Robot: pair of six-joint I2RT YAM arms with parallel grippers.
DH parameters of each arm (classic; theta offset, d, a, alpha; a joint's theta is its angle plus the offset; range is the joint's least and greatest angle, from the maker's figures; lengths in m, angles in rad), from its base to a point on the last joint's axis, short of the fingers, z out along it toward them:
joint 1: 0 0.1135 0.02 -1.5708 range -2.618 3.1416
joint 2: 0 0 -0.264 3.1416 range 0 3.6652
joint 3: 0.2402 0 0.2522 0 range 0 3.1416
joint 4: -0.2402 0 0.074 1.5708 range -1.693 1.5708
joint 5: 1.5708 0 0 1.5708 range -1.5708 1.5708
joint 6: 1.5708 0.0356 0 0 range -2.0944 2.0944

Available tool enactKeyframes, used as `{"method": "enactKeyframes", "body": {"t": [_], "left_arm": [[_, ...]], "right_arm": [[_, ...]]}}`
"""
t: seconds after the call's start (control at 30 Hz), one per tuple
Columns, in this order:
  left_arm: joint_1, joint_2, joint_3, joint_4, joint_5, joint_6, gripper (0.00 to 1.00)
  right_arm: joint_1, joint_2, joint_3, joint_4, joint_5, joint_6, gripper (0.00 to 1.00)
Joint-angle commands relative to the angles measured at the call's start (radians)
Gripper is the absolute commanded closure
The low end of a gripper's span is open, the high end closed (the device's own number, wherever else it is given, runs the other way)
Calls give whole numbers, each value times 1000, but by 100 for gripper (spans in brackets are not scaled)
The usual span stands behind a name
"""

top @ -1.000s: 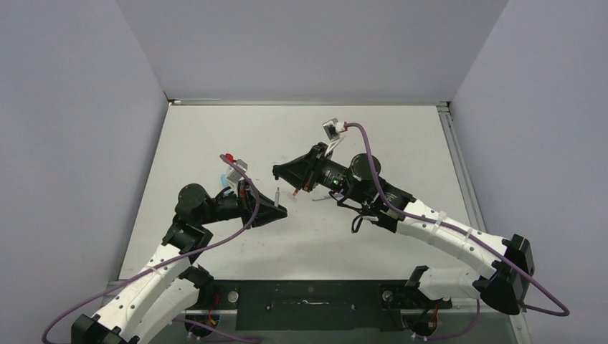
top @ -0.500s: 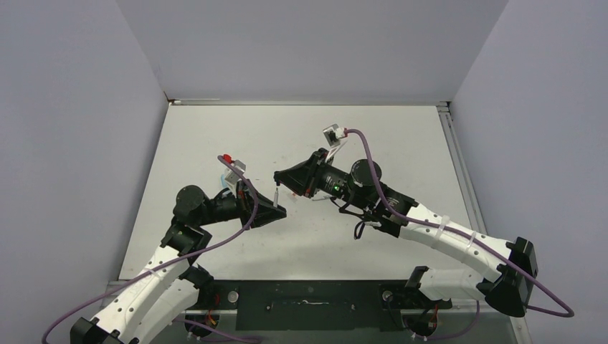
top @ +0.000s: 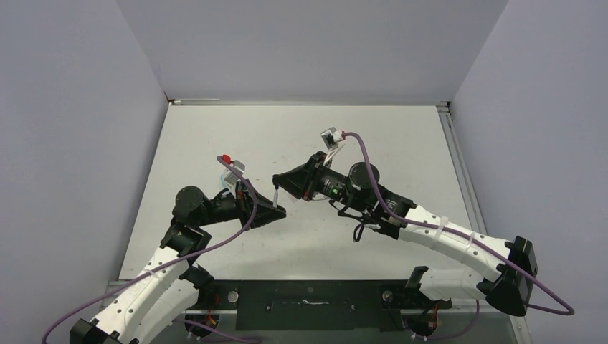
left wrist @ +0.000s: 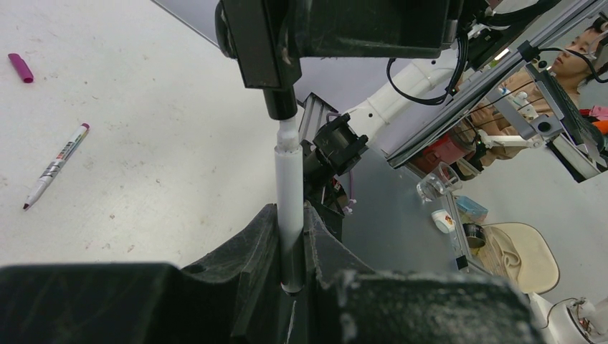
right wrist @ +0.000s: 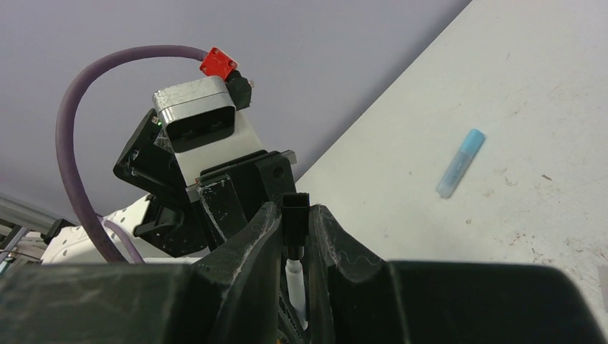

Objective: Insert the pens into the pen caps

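Left tool (left wrist: pixel 290 229) clenched on white pen (left wrist: pixel 289 186), right tool (right wrist: pixel 295 222) clamped on black cap (right wrist: pixel 295 206), cap mouth meeting pen tip, light-blue cap (right wrist: pixel 461 163) on surface (right wrist: pixel 516 93) beyond right tool

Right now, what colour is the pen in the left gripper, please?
White pen; left wrist view shows it best.

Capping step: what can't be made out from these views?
- Seating depth: in the left wrist view, the black cap covers the tip of the white pen.
- Pen's lower end: same view, buried between the fingers of the left pincer.
- Pen-cap joint: top external, too small and under the right pincer.
- Light-blue tube: right wrist view, too small to tell which end is open.
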Motion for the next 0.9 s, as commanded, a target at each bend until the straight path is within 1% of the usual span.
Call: {"method": "enactKeyframes", "body": {"t": [0.0, 0.23, 0.63, 0.87], "left_arm": [[-5, -14, 3, 51, -5, 14, 100], [-5, -16, 2, 53, -9, 14, 100], [-5, -27, 0, 61, -30, 15, 100], [-3, -33, 2, 80, -47, 10, 100]], "right_arm": [[16, -14, -11, 45, 25, -8, 95], [31, -17, -31, 59, 24, -1, 95], [99, -17, -51, 61, 49, -25, 95], [132, -22, -40, -10, 85, -63, 95]]}}
